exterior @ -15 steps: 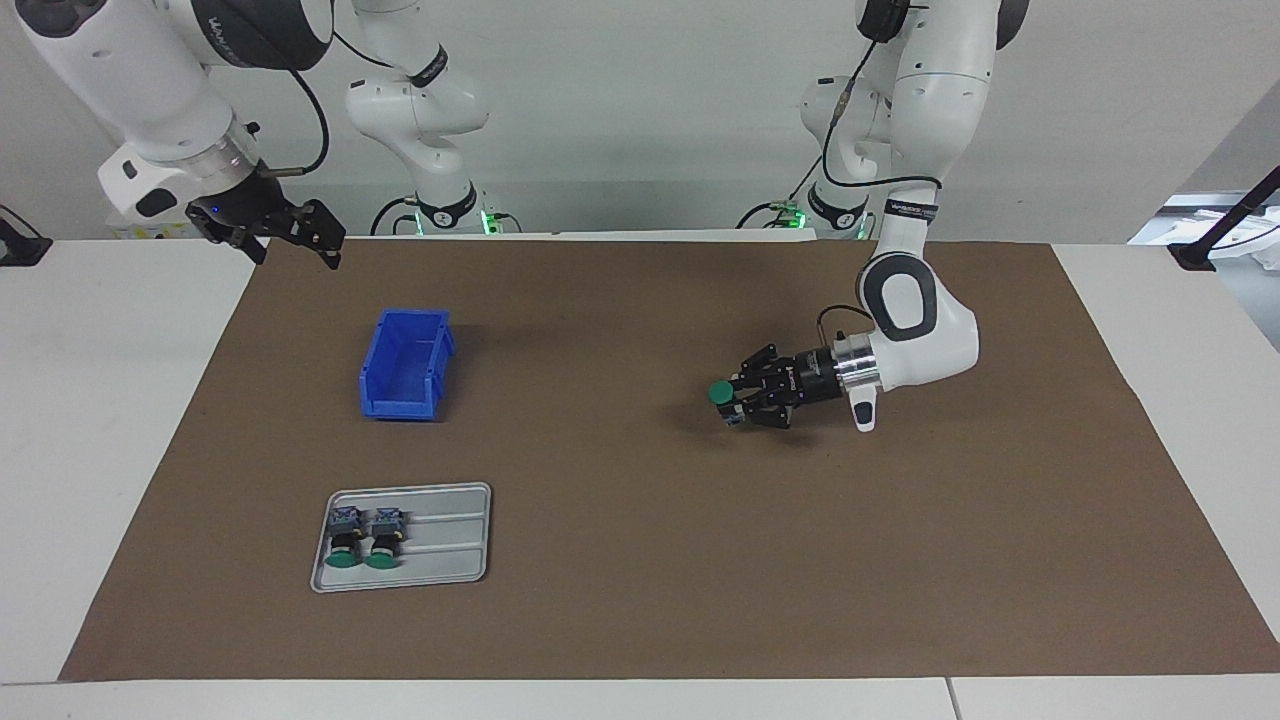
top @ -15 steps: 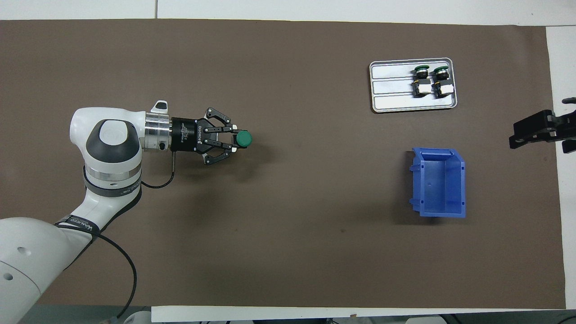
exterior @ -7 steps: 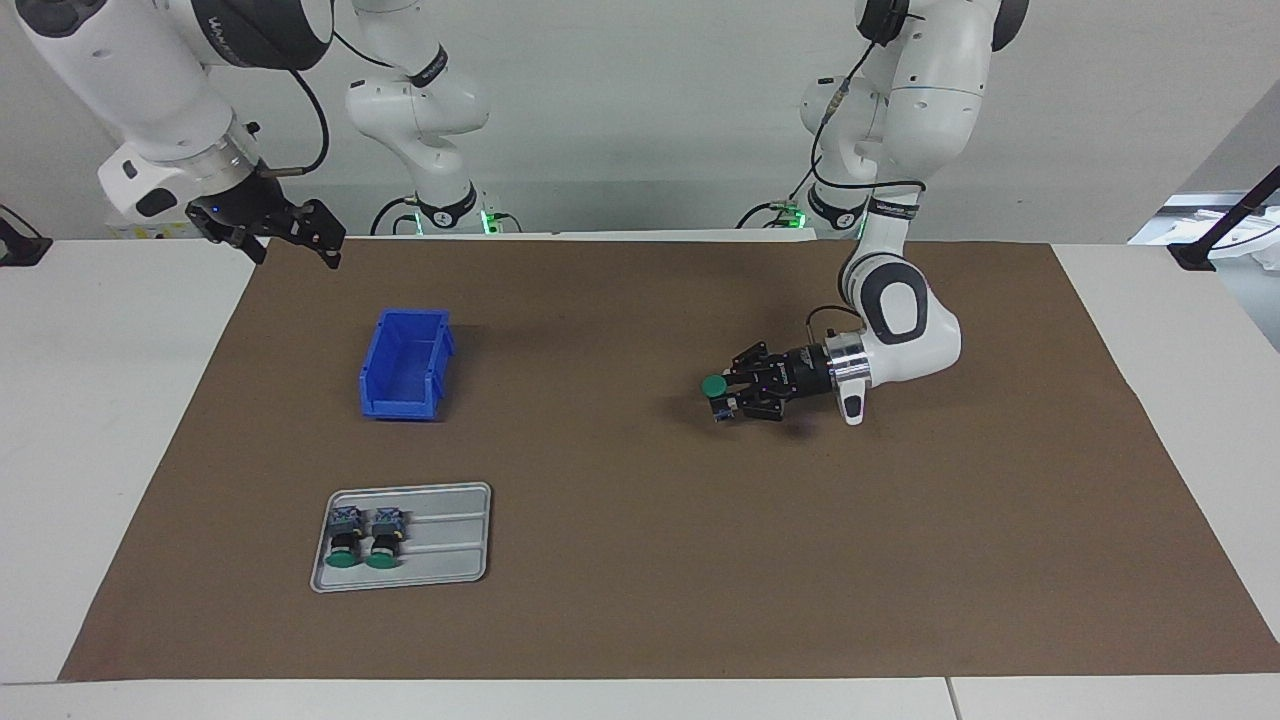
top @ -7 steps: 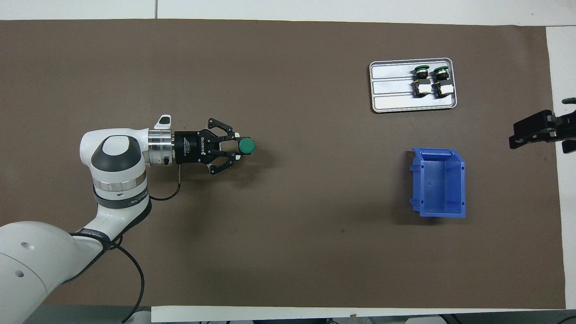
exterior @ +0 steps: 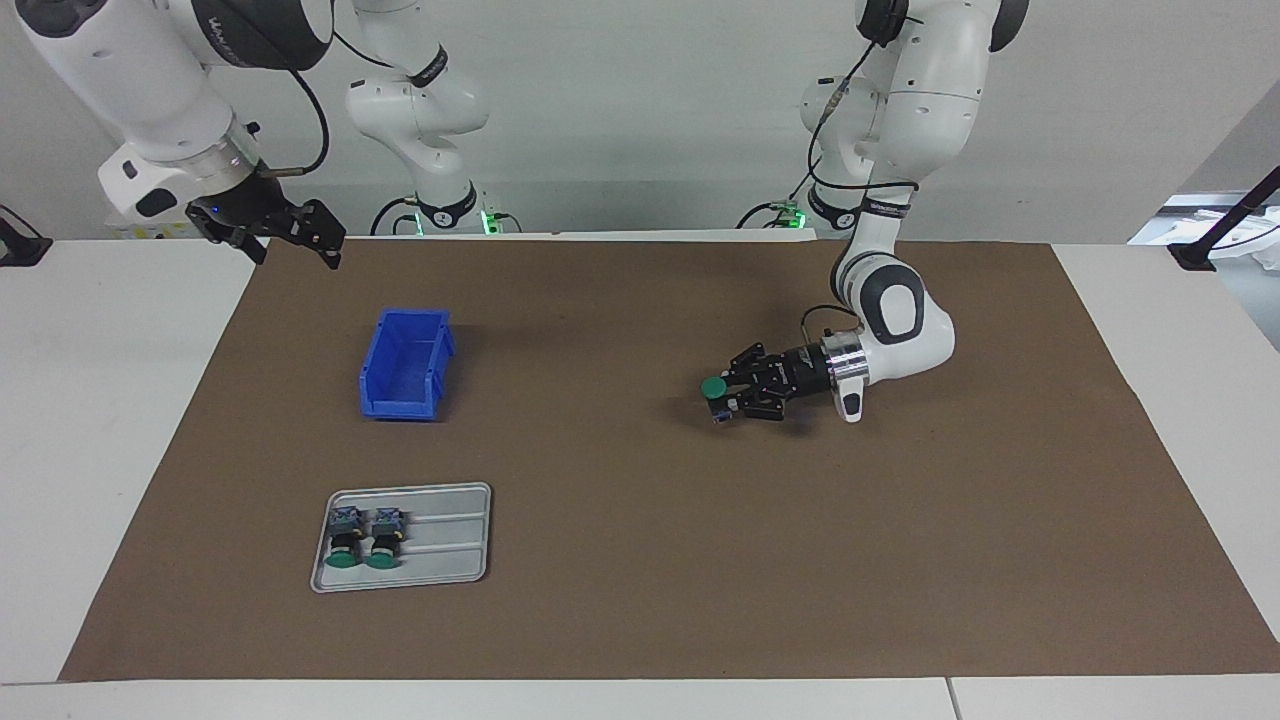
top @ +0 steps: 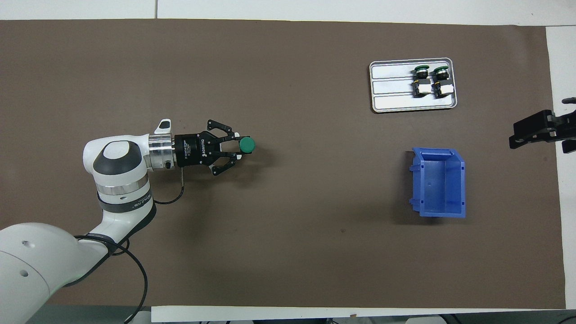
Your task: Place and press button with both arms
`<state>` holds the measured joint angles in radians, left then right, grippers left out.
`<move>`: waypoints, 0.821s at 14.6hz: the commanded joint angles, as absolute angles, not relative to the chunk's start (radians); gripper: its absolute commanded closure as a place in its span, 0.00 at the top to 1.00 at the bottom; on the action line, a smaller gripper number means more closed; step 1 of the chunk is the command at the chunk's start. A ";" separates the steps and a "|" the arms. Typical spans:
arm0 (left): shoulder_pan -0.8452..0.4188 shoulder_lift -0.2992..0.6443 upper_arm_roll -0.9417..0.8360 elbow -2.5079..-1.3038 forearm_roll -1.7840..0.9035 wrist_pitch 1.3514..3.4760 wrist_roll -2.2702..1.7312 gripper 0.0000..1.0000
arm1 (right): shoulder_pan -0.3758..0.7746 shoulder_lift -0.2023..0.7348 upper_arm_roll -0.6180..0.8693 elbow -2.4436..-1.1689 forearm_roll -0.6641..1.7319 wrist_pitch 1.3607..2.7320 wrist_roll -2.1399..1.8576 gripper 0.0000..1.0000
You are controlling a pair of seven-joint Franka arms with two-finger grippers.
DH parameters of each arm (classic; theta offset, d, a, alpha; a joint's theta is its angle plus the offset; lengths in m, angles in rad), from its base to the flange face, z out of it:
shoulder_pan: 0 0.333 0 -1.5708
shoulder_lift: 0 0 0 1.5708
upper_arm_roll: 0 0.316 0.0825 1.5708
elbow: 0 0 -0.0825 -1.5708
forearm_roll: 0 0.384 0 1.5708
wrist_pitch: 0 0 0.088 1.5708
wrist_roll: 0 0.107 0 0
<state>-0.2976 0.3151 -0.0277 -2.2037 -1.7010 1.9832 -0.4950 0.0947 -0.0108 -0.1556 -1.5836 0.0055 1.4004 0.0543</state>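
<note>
While your left gripper (exterior: pixel 728 396) hangs low over the brown mat (exterior: pixel 640 620) mid-table, it's clamped sideways on the button (exterior: pixel 714 388), green cap up. Your right gripper (exterior: pixel 322 243), jaws wide w/ nothing in them, waits near the blue bin (exterior: pixel 405 363).

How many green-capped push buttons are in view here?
3. One button is clamped in the left gripper over the mat; two buttons lie side by side in the metal tray.
</note>
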 commanded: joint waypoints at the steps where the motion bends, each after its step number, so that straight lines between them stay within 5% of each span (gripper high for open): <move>1: -0.301 0.304 -0.026 -2.240 -1.741 1.973 -0.459 0.09 | 0.087 -0.032 -0.152 -1.611 0.002 1.414 0.041 0.99; 12: -0.342 0.333 -0.026 -2.240 -1.769 2.003 -0.423 0.17 | 0.087 -0.032 -0.152 -1.611 0.002 1.414 0.040 0.99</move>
<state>-0.3278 0.3418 -0.0324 -2.2267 -1.7431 1.9885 -0.4431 0.0947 -0.0108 -0.1556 -1.5837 0.0055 1.4004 0.0543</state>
